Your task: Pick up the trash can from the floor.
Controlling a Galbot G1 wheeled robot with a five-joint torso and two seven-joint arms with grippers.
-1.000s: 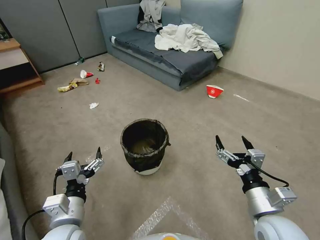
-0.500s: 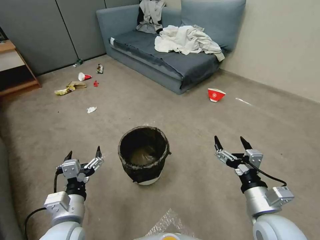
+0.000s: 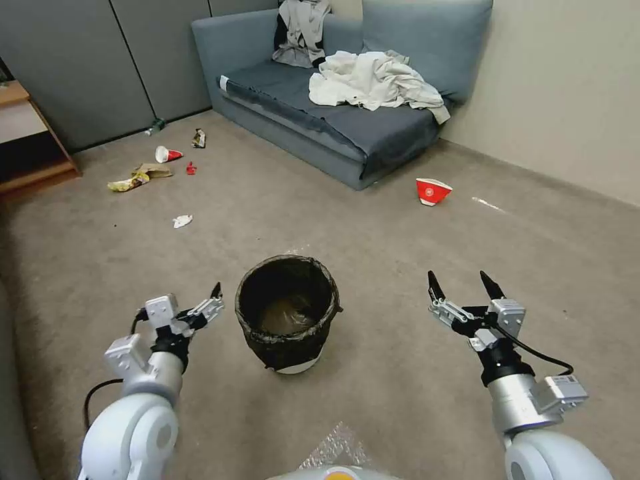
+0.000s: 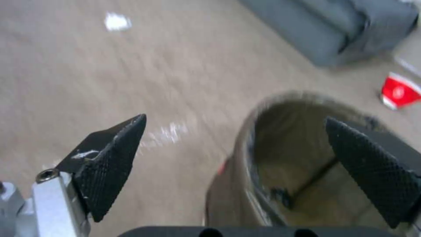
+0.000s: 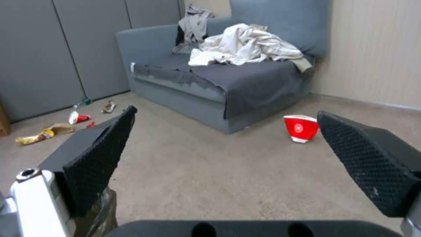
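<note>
I have the left gripper (image 3: 200,308) in close beside the trash can (image 3: 288,313) now; half a second ago it hung higher and farther left, so the arm has swung in toward the rim's left side. From its wrist camera the fingers (image 4: 111,161) are spread wide, and one appears to sit over the can's mouth with the other outside over the floor (image 3: 400,253), so I judge the jaws are lining up to straddle the bagged rim. They do not yet touch it.

My right gripper (image 3: 467,293) is where it was, hanging well to the right of the can, fingers wide and holding nothing. The head camera has barely shifted over the last half second, so I take the base to have settled.

The can stands upright on the carpet, centred just ahead of me, between the two arms. Its long axis runs vertical, mouth pointing straight up, dark bag folded over the rim, white base showing at the near bottom. The red paper bowl (image 3: 433,191) lies far right near the sofa (image 3: 320,127).
</note>
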